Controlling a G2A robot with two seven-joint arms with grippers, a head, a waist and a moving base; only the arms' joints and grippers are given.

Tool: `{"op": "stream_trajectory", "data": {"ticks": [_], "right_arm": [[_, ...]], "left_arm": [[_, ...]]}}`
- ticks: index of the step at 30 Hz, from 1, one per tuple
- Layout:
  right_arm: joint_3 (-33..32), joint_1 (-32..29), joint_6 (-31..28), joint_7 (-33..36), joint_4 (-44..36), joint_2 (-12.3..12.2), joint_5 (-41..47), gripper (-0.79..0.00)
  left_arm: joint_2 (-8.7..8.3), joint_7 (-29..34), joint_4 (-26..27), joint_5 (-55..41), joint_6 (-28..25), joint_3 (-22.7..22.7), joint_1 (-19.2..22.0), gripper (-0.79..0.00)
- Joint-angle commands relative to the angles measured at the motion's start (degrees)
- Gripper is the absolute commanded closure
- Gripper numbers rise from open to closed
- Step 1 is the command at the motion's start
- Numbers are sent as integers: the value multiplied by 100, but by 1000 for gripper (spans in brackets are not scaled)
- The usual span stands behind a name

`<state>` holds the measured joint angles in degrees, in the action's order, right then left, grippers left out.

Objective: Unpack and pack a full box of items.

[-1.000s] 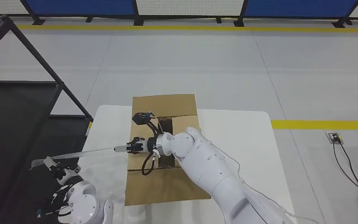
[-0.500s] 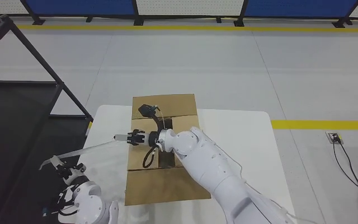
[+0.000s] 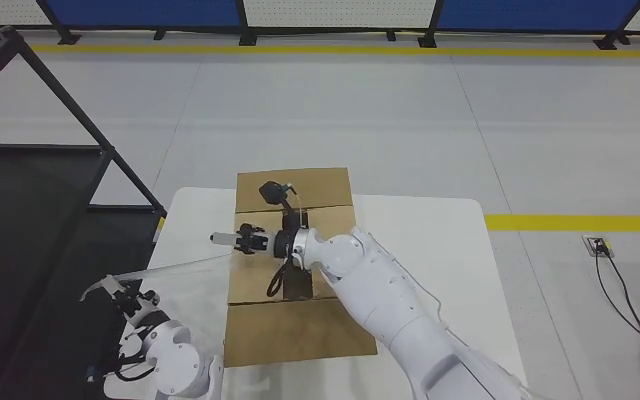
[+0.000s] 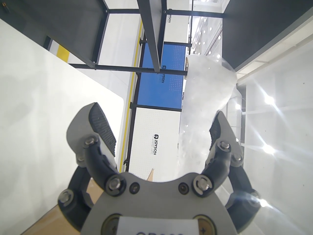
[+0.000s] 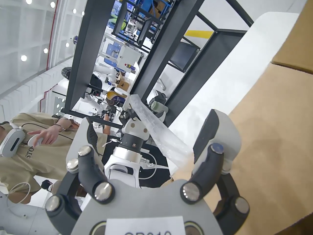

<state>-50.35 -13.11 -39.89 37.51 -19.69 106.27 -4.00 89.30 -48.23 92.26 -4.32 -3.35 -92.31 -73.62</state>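
Observation:
An open cardboard box (image 3: 296,187) lies on the white table (image 3: 440,240) with its flaps spread. A long clear plastic strip (image 3: 180,266) stretches in the air from the box's left edge out past the table's left side. My right gripper (image 3: 222,239) hangs over the box's left edge. Its fingers (image 5: 212,128) stand wide apart around the strip (image 5: 159,133) without pinching it. Beyond the table's left edge, my left gripper (image 3: 105,290) is open, and the plastic (image 4: 205,99) lies against one finger pad (image 4: 215,129).
A black metal rack (image 3: 60,200) stands close by the table's left side, near my left gripper. The box covers the middle of the table. Bare table lies to the right of the box.
My right gripper has risen a little over the box's left edge. My left gripper has shifted slightly rightward, carrying the strip's outer end with it.

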Motion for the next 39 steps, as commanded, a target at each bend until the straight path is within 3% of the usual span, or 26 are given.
{"op": "stream_trajectory", "data": {"ticks": [1,7,16,27,39], "right_arm": [[-56,-51,-177,32,-76,-38,42,-785],[-164,-210,-318,361,-287,-106,224,-785],[-167,-220,157,1198,-217,-32,689,-785],[35,-63,402,395,172,121,244,-785],[8,12,683,568,427,237,391,-785]], "left_arm": [[20,-205,-173,191,-61,74,118,-785],[65,-337,-443,354,-159,178,271,-785],[101,-349,-607,439,-164,111,336,-785],[138,-258,-519,370,-100,-19,313,-785],[184,-280,-663,544,-115,-29,374,-785]]}}
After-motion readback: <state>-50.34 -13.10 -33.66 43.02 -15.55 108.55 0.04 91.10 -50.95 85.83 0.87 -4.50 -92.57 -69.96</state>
